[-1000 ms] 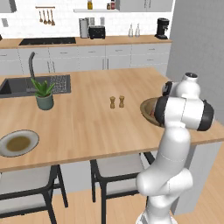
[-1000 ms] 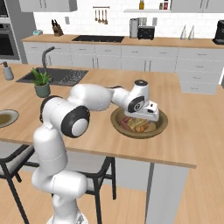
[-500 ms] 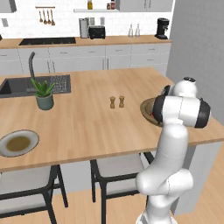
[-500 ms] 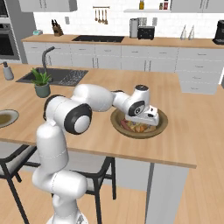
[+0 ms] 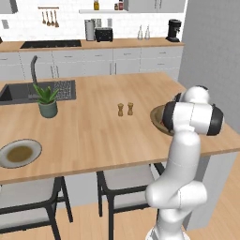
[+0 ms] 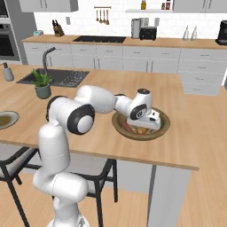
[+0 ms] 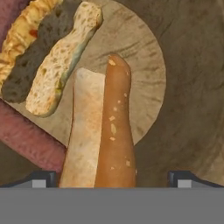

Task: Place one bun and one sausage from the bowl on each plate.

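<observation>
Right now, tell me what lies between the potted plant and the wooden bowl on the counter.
In the left base view, two small brown shakers stand on bare countertop between the potted plant and the wooden bowl.

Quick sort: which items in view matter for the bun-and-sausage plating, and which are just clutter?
Job:
bowl
bun
sausage
grey-white plate
tool, open, low over the bowl

Clutter:
potted plant
two small shakers
sink
toaster
coffee machine
</observation>
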You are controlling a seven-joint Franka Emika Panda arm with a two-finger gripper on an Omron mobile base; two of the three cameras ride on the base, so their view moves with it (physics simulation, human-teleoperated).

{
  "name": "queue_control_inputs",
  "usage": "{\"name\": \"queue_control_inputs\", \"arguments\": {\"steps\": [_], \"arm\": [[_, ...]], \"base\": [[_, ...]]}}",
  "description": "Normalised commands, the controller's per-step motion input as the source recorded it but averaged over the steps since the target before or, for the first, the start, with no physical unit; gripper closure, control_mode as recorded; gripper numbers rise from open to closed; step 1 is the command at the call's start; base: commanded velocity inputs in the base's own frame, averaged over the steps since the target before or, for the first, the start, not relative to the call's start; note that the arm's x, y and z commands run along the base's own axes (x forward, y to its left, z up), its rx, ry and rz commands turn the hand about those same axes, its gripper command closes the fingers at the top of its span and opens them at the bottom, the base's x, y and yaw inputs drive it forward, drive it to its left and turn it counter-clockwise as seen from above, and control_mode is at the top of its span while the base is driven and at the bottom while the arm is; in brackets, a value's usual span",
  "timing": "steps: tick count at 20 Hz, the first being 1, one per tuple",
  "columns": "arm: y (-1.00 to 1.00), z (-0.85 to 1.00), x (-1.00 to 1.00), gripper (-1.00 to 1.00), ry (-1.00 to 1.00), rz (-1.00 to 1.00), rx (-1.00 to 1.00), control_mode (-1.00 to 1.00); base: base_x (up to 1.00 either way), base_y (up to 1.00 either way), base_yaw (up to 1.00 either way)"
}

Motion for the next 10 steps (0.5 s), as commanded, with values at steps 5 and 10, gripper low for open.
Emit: {"name": "queue_control_inputs", "arguments": {"steps": [5, 10], "arm": [[0.00, -0.18, 0.00, -1.00, 0.01, 0.00, 0.01, -1.00], [0.00, -0.09, 0.00, -1.00, 0.00, 0.00, 0.00, -1.00]], "base": [[0.00, 0.00, 0.00], [0.00, 0.00, 0.00]]}}
